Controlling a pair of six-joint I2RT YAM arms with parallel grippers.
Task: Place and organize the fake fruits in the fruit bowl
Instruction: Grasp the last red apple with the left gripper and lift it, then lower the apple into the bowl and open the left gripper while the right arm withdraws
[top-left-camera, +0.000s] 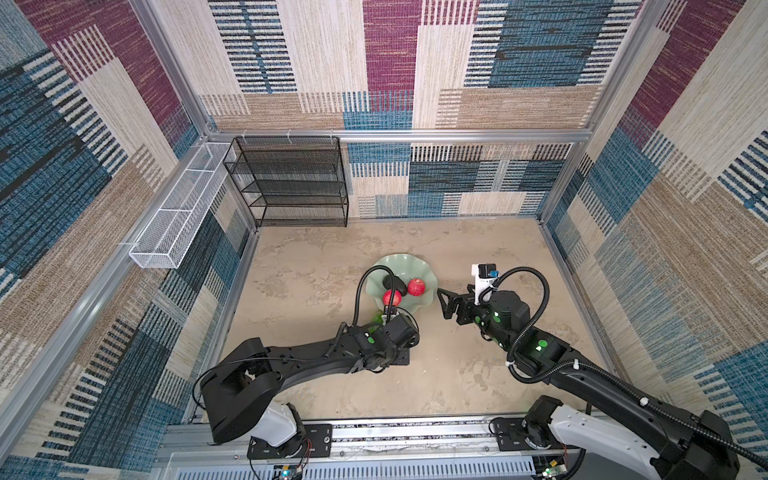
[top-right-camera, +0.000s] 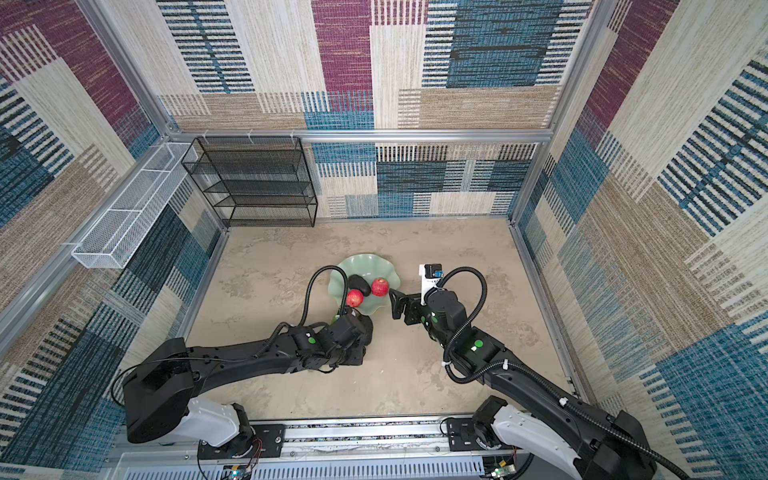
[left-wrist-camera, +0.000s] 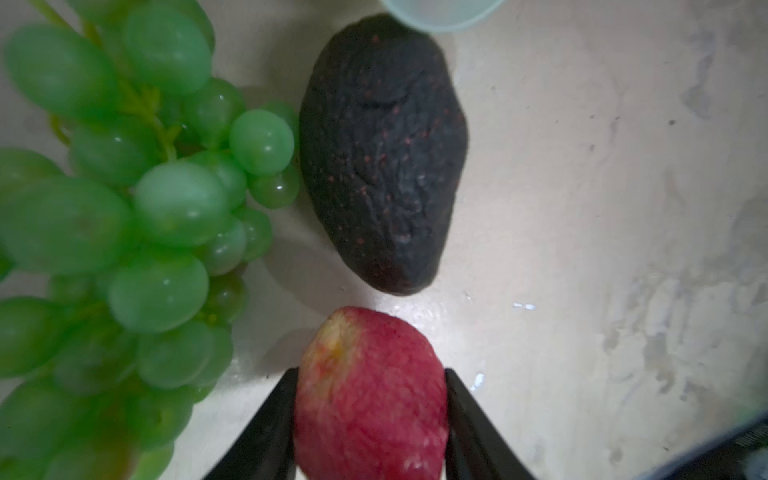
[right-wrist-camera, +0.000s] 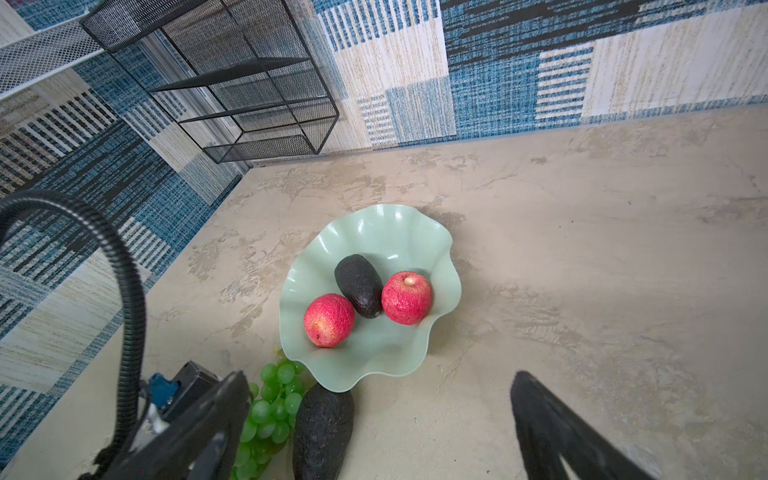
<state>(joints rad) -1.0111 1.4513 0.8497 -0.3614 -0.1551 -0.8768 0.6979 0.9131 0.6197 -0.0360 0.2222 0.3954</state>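
Observation:
The pale green fruit bowl (top-left-camera: 399, 259) (right-wrist-camera: 374, 220) holds two red apples (right-wrist-camera: 406, 297) (right-wrist-camera: 329, 320) with a dark avocado (right-wrist-camera: 359, 284) between them. On the table just in front of the bowl lie a second avocado (left-wrist-camera: 382, 153) (right-wrist-camera: 322, 428) and the green grapes (left-wrist-camera: 124, 228) (right-wrist-camera: 270, 407). My left gripper (left-wrist-camera: 372, 374) points down there, its two black fingers pressed against the sides of a third red apple (left-wrist-camera: 370, 395); in both top views the wrist hides it. My right gripper (top-left-camera: 442, 303) (right-wrist-camera: 380, 376) hovers open and empty beside the bowl's right edge.
A black mesh shelf (top-left-camera: 291, 183) stands at the back left against the wall. A white wire basket (top-left-camera: 178, 208) hangs on the left wall. Patterned walls close in the beige table (top-left-camera: 478, 257) on three sides.

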